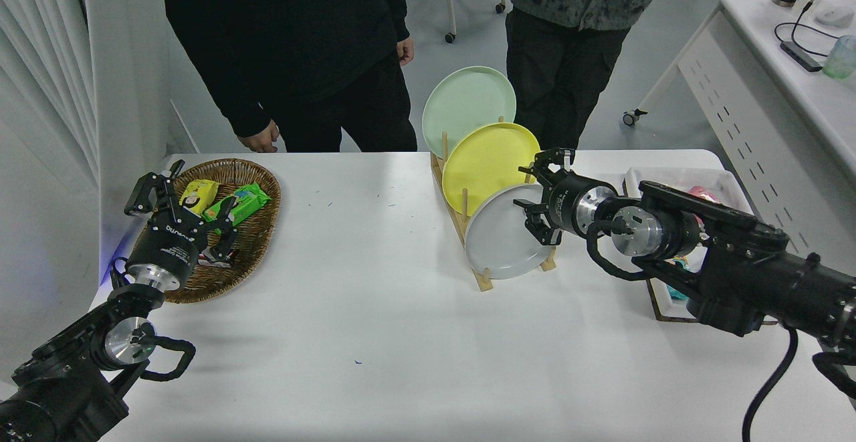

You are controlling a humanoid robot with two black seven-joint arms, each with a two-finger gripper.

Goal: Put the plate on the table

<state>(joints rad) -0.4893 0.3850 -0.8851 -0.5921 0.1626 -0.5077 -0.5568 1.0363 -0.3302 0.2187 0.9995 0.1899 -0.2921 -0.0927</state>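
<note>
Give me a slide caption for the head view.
Right tool, open, at the upper right rim of the grey plate standing in the wooden rack; left tool parked over the basket.

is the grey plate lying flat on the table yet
No, the grey plate stands on edge in the wooden rack, in front of the yellow plate.
</note>
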